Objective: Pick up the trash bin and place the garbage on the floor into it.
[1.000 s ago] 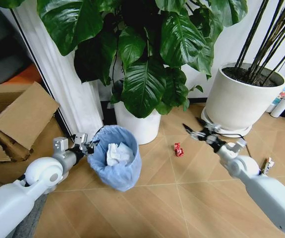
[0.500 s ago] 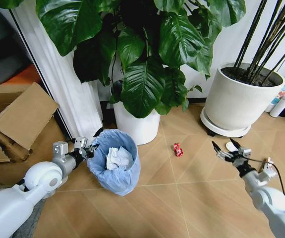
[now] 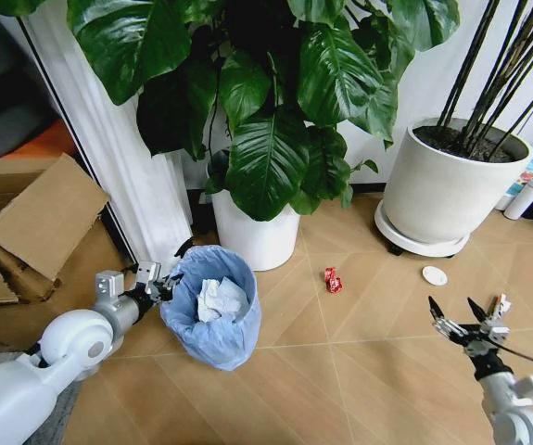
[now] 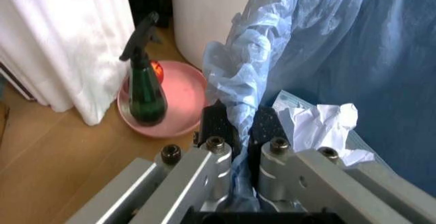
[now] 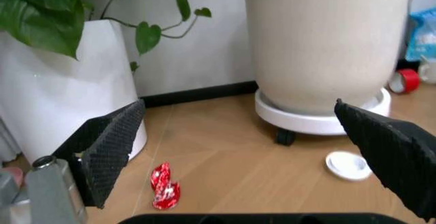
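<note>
The trash bin (image 3: 212, 320), lined with a crinkly light-blue bag (image 4: 320, 40), stands on the floor (image 3: 340, 371) by the white plant pot and leans a little. A crumpled white paper wad (image 3: 218, 298) lies inside it. My left gripper (image 3: 159, 286) is shut on the bin's bagged rim (image 4: 242, 124). A red wrapper (image 3: 334, 279) and a small white disc (image 3: 434, 275) lie on the planks further right. My right gripper (image 3: 461, 320) hovers open low at the right, nearer me than both pieces (image 5: 238, 106). A slim wrapper (image 3: 500, 306) lies just beside it.
A large white pot (image 3: 451, 190) on a wheeled base stands at the back right, and a smaller white pot (image 3: 261, 236) with big leaves stands behind the bin. Cardboard (image 3: 34, 222) lies at the left. A green spray bottle (image 4: 145, 89) stands on a pink saucer (image 4: 184, 101).
My right arm has drawn back from beside the big pot toward me, down to the lower right. The left gripper has stayed on the bin's rim, and the bin has shifted slightly.
</note>
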